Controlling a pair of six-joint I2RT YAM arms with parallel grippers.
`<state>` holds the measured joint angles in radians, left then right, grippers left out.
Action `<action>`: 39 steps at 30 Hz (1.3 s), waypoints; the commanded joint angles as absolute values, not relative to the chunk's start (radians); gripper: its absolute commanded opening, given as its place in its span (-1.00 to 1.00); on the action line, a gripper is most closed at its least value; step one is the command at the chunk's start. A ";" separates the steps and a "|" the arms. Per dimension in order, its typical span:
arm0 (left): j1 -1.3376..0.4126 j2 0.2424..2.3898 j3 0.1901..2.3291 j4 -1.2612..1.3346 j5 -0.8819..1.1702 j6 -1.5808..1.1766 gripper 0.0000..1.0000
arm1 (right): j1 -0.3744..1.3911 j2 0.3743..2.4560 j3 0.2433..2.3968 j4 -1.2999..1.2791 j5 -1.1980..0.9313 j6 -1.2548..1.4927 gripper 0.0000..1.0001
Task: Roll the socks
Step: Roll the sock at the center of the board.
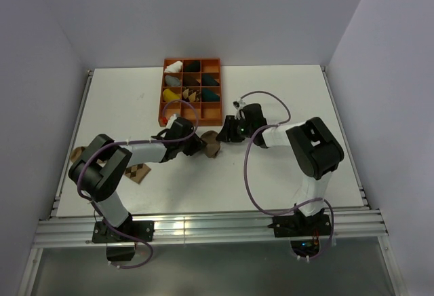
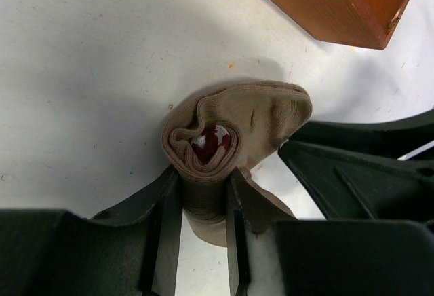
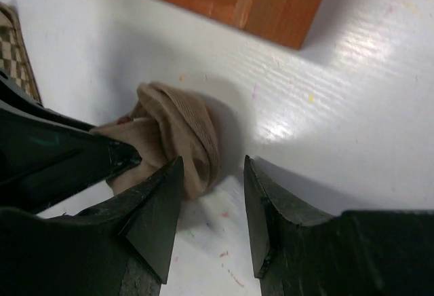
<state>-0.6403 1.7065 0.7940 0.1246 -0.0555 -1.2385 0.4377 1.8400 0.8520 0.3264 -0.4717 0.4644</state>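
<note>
- While clenched in the left pincer, lies on the white counter as a tight roll: tan sock, red-and-white cuff showing in the middle of the spiral.
- Grasped low on the roll, one finger on each side, loose fabric trailing back between them.
- Sits near a corner of the orange tray, apart from it.
- Right pincer released: jaws apart, the sock's edge between, its left finger just beside the roll's edge.
- Argyle sock flat on the counter beneath the left arm, well apart from the roll.
- Bundled socks of several colours in the tray's compartments.
</note>
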 commanded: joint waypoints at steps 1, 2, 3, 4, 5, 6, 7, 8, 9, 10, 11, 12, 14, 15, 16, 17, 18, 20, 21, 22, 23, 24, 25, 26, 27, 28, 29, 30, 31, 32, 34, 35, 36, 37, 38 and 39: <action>-0.641 1.752 0.779 -0.021 -0.058 -1.187 -0.78 | 0.434 1.885 0.888 0.397 -0.466 0.488 -0.03; -0.641 1.750 0.782 -0.023 -0.058 -1.184 -0.78 | 0.434 1.907 0.890 0.408 -0.472 0.494 -0.03; -0.641 1.750 0.785 -0.026 -0.055 -1.183 -0.78 | 0.436 1.917 0.891 0.426 -0.480 0.500 -0.05; -0.641 1.750 0.785 -0.029 -0.057 -1.180 -0.78 | 0.436 1.930 0.893 0.436 -0.497 0.514 -0.10; -0.641 1.749 0.788 -0.032 -0.057 -1.178 -0.78 | 0.436 1.945 0.893 0.445 -0.503 0.520 -0.14; -0.641 1.747 0.788 -0.034 -0.057 -1.178 -0.78 | 0.436 1.951 0.891 0.460 -0.509 0.526 -0.20; -0.641 1.747 0.790 -0.040 -0.058 -1.172 -0.78 | 0.436 1.954 0.884 0.466 -0.517 0.531 -0.37; -0.641 1.744 0.792 -0.043 -0.057 -1.170 -0.78 | 0.436 1.956 0.879 0.469 -0.520 0.532 -0.45; -0.641 1.741 0.795 -0.049 -0.058 -1.167 -0.79 | 0.436 1.951 0.874 0.471 -0.522 0.535 -0.58; -0.640 1.740 0.798 -0.064 -0.064 -1.161 -0.79 | 0.434 1.948 0.859 0.469 -0.520 0.534 -0.86; -0.640 1.738 0.805 -0.077 -0.071 -1.158 -0.80 | 0.433 1.939 0.851 0.465 -0.509 0.534 -0.96; -0.640 1.733 0.813 -0.090 -0.075 -1.154 -0.81 | 0.431 1.921 0.844 0.447 -0.505 0.534 -1.00; -0.637 1.730 0.839 -0.145 -0.089 -1.137 -0.88 | 0.425 1.896 0.822 0.428 -0.499 0.531 -1.00; -0.635 1.726 0.850 -0.165 -0.097 -1.131 -0.88 | 0.417 1.884 0.815 0.407 -0.492 0.531 -1.00; -0.632 1.723 0.860 -0.191 -0.107 -1.117 -0.88 | 0.414 1.858 0.807 0.391 -0.486 0.531 -1.00; -0.632 1.720 0.886 -0.215 -0.120 -1.108 -0.88 | 0.411 1.847 0.804 0.373 -0.482 0.528 -1.00; -0.630 1.717 0.897 -0.259 -0.139 -1.097 -0.88 | 0.405 1.835 0.801 0.341 -0.470 0.526 -1.00; -0.630 1.713 0.931 -0.296 -0.153 -1.069 -0.89 | 0.403 1.810 0.805 0.304 -0.457 0.520 -1.00; -0.630 1.713 0.939 -0.323 -0.164 -1.062 -0.88 | 0.403 1.804 0.808 0.281 -0.451 0.514 -1.00; -0.629 1.716 0.951 -0.330 -0.169 -1.048 -0.89 | 0.403 1.802 0.811 0.276 -0.453 0.512 -1.00; -0.629 1.721 0.957 -0.336 -0.169 -1.040 -0.89 | 0.403 1.805 0.811 0.275 -0.454 0.511 -1.00; -0.629 1.745 0.965 -0.344 -0.163 -1.032 -0.89 | 0.403 1.809 0.813 0.278 -0.457 0.511 -1.00; -0.629 1.759 0.974 -0.348 -0.157 -1.020 -0.89 | 0.403 1.815 0.816 0.279 -0.462 0.511 -1.00; -0.629 1.775 0.991 -0.345 -0.149 -1.014 -0.89 | 0.403 1.825 0.818 0.281 -0.468 0.512 -1.00; -0.629 1.796 0.992 -0.341 -0.137 -1.009 -0.89 | 0.403 1.825 0.818 0.288 -0.472 0.512 -1.00; -0.630 1.805 0.996 -0.325 -0.112 -1.006 -0.89 | 0.408 1.821 0.815 0.294 -0.476 0.508 -0.99; -0.630 1.812 0.996 -0.322 -0.107 -1.005 -0.89 | 0.410 1.800 0.812 0.301 -0.476 0.503 -0.93; -0.630 1.821 0.997 -0.318 -0.103 -1.003 -0.89 | 0.414 1.783 0.807 0.298 -0.472 0.486 -0.73; -0.632 1.824 1.002 -0.322 -0.097 -0.996 -0.89 | 0.417 1.766 0.805 0.290 -0.456 0.477 -0.62; -0.632 1.828 1.006 -0.324 -0.095 -0.993 -0.89 | 0.426 1.717 0.802 0.279 -0.443 0.465 -0.52; -0.637 1.833 1.015 -0.334 -0.095 -0.985 -0.89 | 0.440 1.662 0.789 0.264 -0.387 0.427 -0.32; -0.638 1.835 1.019 -0.339 -0.097 -0.983 -0.89 | 0.457 1.605 0.775 0.249 -0.362 0.398 -0.21; -0.640 1.835 1.022 -0.341 -0.098 -0.979 -0.89 | 0.471 1.570 0.769 0.244 -0.333 0.381 -0.15; -0.640 1.835 1.026 -0.342 -0.098 -0.977 -0.89 | 0.486 1.539 0.761 0.239 -0.295 0.364 -0.08; -0.643 1.838 1.029 -0.347 -0.098 -0.976 -0.88 | 0.530 1.513 0.753 0.232 -0.226 0.345 -0.03; -0.643 1.839 1.031 -0.350 -0.100 -0.974 -0.88 | 0.558 1.465 0.746 0.226 -0.183 0.309 0.06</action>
<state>-0.6388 1.7821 1.0401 -0.2333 -0.0540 -1.0290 0.4820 1.5730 0.7612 0.2329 -0.3363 0.4156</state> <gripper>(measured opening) 0.305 0.503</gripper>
